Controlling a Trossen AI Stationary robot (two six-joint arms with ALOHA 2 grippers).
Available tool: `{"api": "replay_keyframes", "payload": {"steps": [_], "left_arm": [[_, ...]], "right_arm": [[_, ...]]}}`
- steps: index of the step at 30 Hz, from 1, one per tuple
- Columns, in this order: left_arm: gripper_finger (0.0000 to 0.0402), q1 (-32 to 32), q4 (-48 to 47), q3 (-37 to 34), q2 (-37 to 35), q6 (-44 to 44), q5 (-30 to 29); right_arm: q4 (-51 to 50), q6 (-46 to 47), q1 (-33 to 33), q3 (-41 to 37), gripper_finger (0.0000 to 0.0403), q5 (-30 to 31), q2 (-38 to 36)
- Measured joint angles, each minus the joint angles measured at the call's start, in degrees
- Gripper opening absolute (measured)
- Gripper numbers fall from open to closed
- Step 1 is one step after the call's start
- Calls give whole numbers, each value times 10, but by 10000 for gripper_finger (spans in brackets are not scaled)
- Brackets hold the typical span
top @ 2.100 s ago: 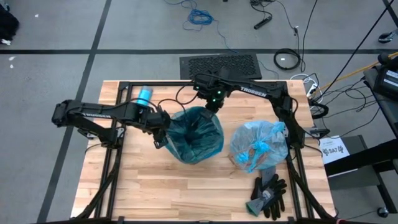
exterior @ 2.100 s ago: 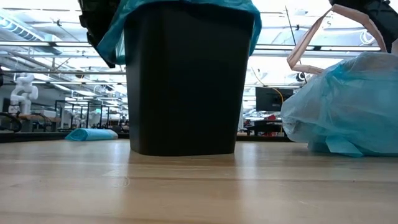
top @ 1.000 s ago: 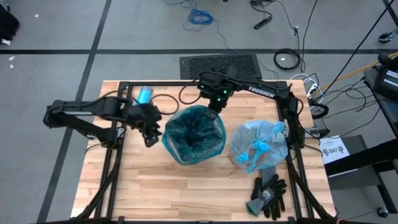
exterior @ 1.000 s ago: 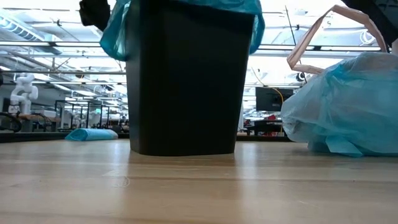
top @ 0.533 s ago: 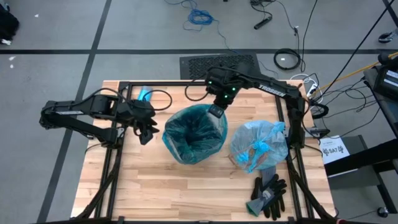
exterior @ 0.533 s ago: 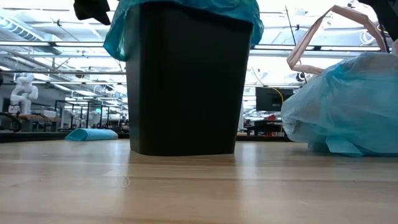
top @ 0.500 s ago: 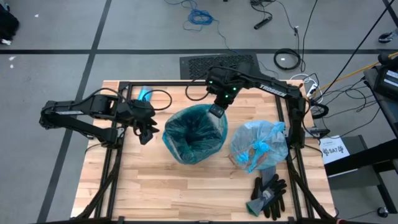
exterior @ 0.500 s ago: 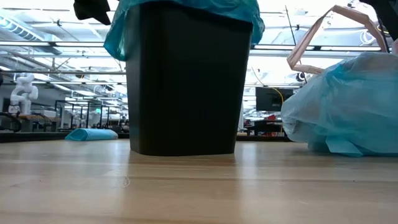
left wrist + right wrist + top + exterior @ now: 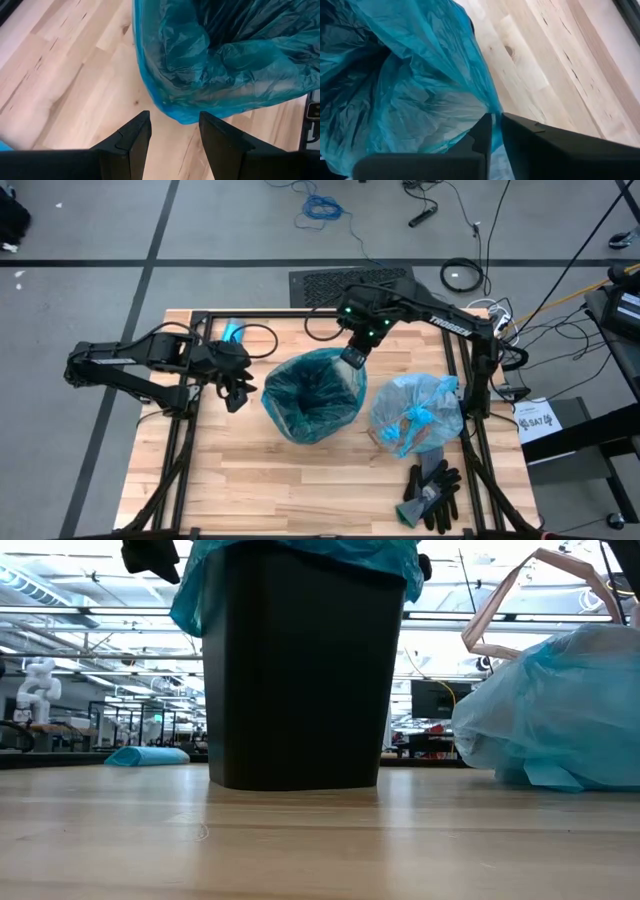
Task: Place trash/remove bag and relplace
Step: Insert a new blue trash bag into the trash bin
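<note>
Two tools [image 9: 237, 392] [image 9: 350, 359], one bin [image 9: 300, 670], two bags [image 9: 312, 392] [image 9: 418, 415]

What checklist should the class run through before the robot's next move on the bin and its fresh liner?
1. Bin upright on the table: ok.
2. Teal liner folded over the rim on the sides that show: ok; all round: cannot tell.
3. Left claw open, clear of the liner: ok.
4. Right claw nearly shut at the liner's edge; gripping plastic or not: cannot tell.
5. Full pale blue bag out of the bin, beside it: ok.
6. Gloves away from both claws: ok.
</note>
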Motion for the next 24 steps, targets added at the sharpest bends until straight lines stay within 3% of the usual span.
{"api": "replay_keyframes", "payload": {"steps": [14, 19, 24], "left_arm": [[171, 0, 0, 0, 0, 5, -2], [171, 0, 0, 0, 0, 19, -4], [171, 0, 0, 0, 0, 25, -9]], "right_arm": [[-6, 8, -1, 0, 209, -3, 1], [-7, 48, 22, 0, 215, -1, -29], [-7, 73, 68, 0, 162, 46, -57]]}}
